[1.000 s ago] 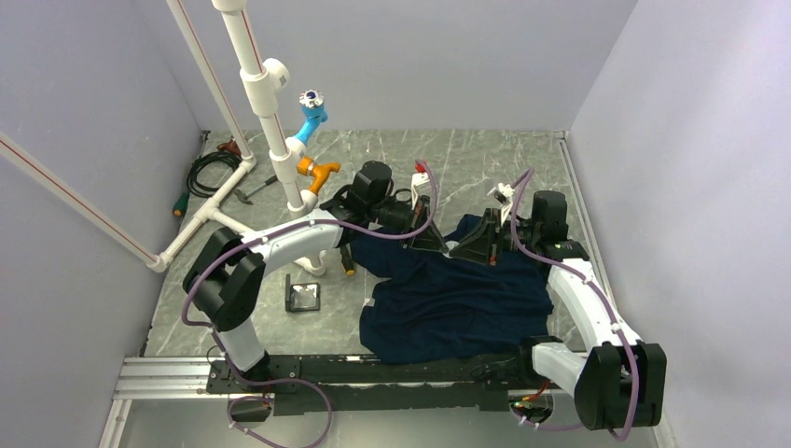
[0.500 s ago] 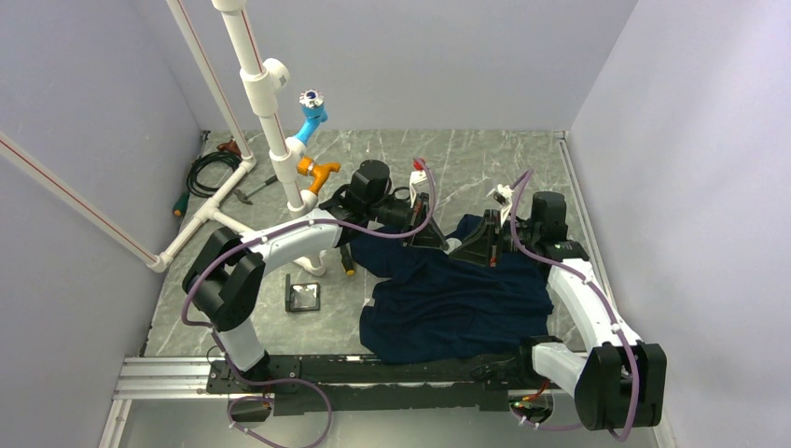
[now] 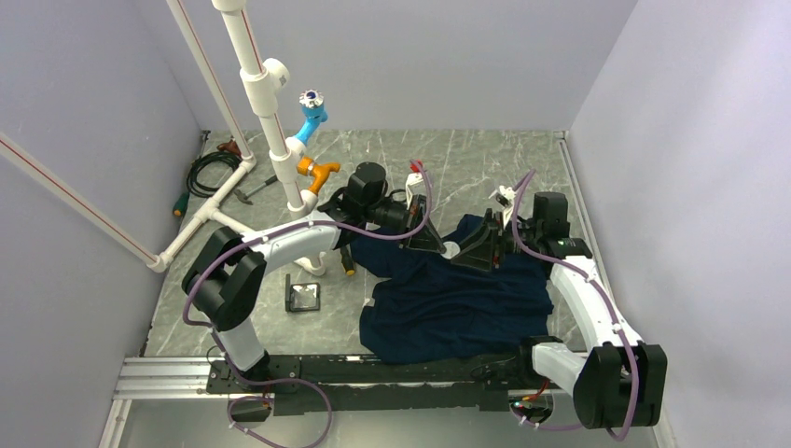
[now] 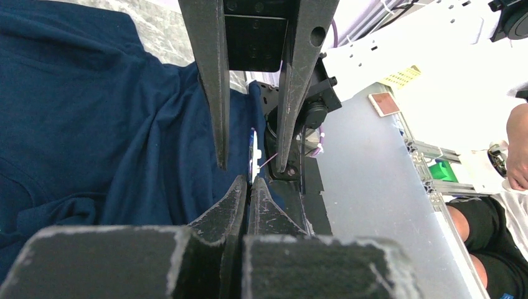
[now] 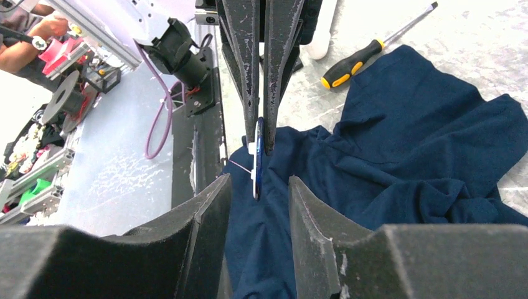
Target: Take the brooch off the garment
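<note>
White left arm [image 3: 289, 238] stretched forward and to its right, white right arm [image 3: 583, 289] bent inward. Wrists level, tips facing, almost touching. Black left gripper [image 4: 249, 187] pinched tight; black right gripper [image 5: 258, 182] fingers parted.

Plain pale-lavender walls enclose the scene: a back wall [image 3: 420, 56], a left wall [image 3: 65, 103] and a right wall [image 3: 690, 168], all evenly and softly lit. The bench [image 3: 485, 154] has a grey marbled top with paler veins and reaches the back wall. White pipes [image 3: 254, 70] rise near its far left corner, and a red-striped pipe [image 3: 75, 201] slants along the left wall. An aluminium rail [image 3: 163, 378] runs along the near edge.
</note>
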`<move>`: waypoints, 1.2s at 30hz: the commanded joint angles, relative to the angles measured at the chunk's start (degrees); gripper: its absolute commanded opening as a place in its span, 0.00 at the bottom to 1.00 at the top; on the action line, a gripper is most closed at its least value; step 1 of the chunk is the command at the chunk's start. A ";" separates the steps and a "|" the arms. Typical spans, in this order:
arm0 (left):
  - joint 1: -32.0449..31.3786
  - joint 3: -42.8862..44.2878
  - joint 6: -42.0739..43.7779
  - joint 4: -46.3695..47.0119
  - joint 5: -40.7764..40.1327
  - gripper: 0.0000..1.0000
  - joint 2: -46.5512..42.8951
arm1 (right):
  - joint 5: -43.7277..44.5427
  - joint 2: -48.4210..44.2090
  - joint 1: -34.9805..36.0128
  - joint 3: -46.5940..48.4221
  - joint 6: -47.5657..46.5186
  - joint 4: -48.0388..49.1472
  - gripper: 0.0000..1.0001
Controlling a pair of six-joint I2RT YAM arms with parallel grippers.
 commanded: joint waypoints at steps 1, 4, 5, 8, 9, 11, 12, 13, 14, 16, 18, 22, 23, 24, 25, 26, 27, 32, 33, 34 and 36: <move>0.23 -0.03 -1.04 3.96 2.15 0.00 -2.46 | -1.57 -0.67 -0.38 2.81 -2.70 -1.10 0.42; 0.20 0.18 -1.47 4.26 2.08 0.00 -2.16 | -0.69 -0.58 -0.38 2.34 0.66 2.32 0.41; 0.18 0.33 -1.40 4.04 2.10 0.00 -2.10 | -0.39 -0.47 -0.38 2.19 1.66 3.68 0.41; 0.06 0.68 -1.39 3.91 2.17 0.00 -1.94 | -0.09 -0.25 -0.29 2.03 2.90 5.21 0.40; 0.12 0.71 -1.51 4.04 2.23 0.00 -1.86 | 0.03 -0.10 -0.21 1.99 2.95 5.36 0.40; 0.08 0.52 -1.81 4.54 2.29 0.00 -1.76 | 0.08 0.18 -0.20 1.99 2.95 5.71 0.37; 0.12 0.48 -1.83 4.61 2.39 0.00 -1.69 | -0.01 0.35 -0.20 1.98 2.92 5.81 0.35; 0.06 0.48 -1.83 4.62 2.37 0.00 -1.67 | -0.07 0.52 -0.20 1.98 2.99 6.02 0.32; 0.06 0.40 -1.83 4.62 2.36 0.00 -1.67 | -0.11 0.64 -0.20 1.97 3.26 6.41 0.31; 0.11 0.39 -1.71 4.47 2.36 0.00 -1.71 | -0.16 0.92 -0.20 2.06 3.76 7.05 0.29; 0.01 0.52 -1.41 4.14 2.27 0.00 -1.71 | -0.28 1.04 -0.20 2.16 4.63 7.95 0.28; 0.01 0.44 -1.39 4.09 2.02 0.00 -1.75 | -0.30 1.21 -0.11 1.99 6.38 9.64 0.28; -0.04 0.39 -1.39 4.09 1.92 0.00 -1.73 | -0.28 1.23 -0.06 1.99 6.58 9.82 0.29; -0.08 0.40 -1.27 3.90 1.71 0.00 -1.67 | -0.28 1.20 -0.03 1.91 6.70 9.96 0.30; -0.12 0.51 -1.16 3.65 1.57 0.00 -1.62 | -0.26 1.15 -0.02 1.85 7.20 10.23 0.31; -0.20 0.48 -1.20 3.62 1.56 0.00 -1.54 | -0.18 1.17 -0.02 1.81 7.66 10.77 0.31; -0.21 0.56 -1.29 3.71 1.57 0.00 -1.50 | -0.01 1.17 0.04 1.73 8.10 11.18 0.31; -0.43 0.91 -0.80 2.93 1.19 0.00 -1.49 | 0.64 1.17 0.06 1.42 9.51 12.87 0.32; -0.42 0.92 -0.86 3.01 1.16 0.00 -1.49 | 0.71 1.13 0.06 1.31 9.87 13.27 0.32; -0.45 0.89 -0.76 2.80 0.95 0.00 -1.49 | 0.80 1.14 0.06 1.28 10.13 13.45 0.32; -0.54 0.80 -0.52 2.58 0.99 0.00 -1.57 | 1.00 1.11 0.06 1.28 10.14 13.48 0.32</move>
